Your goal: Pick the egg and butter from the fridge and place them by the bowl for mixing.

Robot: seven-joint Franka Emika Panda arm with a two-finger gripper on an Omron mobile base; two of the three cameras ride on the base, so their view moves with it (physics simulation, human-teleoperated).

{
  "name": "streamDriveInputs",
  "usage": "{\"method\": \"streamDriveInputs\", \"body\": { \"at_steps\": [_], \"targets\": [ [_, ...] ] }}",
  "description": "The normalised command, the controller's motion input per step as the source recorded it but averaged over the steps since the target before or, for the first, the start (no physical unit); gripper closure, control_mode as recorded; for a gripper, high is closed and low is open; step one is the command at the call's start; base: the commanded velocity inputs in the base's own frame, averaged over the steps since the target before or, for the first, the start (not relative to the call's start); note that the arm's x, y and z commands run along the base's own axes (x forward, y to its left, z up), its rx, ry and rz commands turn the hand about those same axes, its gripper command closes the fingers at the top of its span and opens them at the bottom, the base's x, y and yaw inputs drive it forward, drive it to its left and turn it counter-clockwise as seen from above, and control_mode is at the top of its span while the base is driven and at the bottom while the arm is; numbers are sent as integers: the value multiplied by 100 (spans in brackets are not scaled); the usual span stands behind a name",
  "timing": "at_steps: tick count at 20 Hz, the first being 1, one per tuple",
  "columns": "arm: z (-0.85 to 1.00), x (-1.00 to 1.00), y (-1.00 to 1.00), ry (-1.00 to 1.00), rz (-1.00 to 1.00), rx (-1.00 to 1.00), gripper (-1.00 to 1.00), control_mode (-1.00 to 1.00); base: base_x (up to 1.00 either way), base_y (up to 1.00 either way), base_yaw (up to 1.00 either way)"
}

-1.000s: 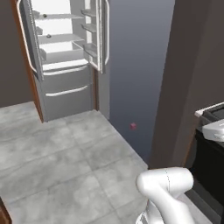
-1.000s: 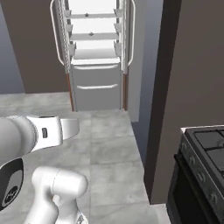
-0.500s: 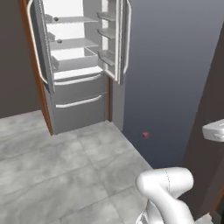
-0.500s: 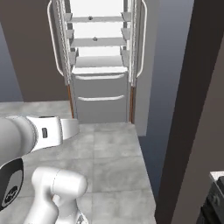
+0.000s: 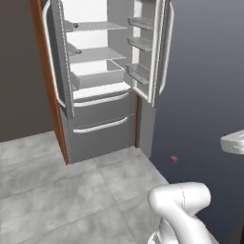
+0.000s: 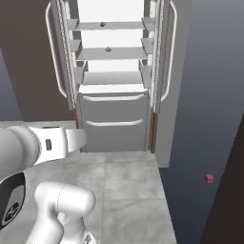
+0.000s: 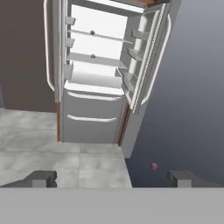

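Fridge doors open, two small dark items on the upper shelves; drawers face-on in right base view, angled in left base view. Gripper fingers wide apart, holding nothing, tilted down toward fridge across grey floor. Butter too small to make out.

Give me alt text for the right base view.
A tall grey fridge stands ahead with both upper doors open, showing white shelves above two closed drawers. Small dark items sit on two shelves. The robot's white arm crosses the lower left over grey floor tiles.

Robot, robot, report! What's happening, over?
Pincer open, empty. Fridge ahead, doors open, two small items on shelves. Floor between looks clear.
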Motion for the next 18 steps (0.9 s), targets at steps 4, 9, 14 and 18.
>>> {"method": "streamDriveInputs", "body": {
  "at_steps": [4,9,14,18],
  "targets": [
    [0,0,0,0,0,0,-100,100,100,1,12],
    [0,0,0,0,0,0,-100,100,100,-3,17],
    [0,0,0,0,0,0,-100,100,71,-9,19],
    [0,0,0,0,0,0,-100,100,0,-2,1]
  ]
}}
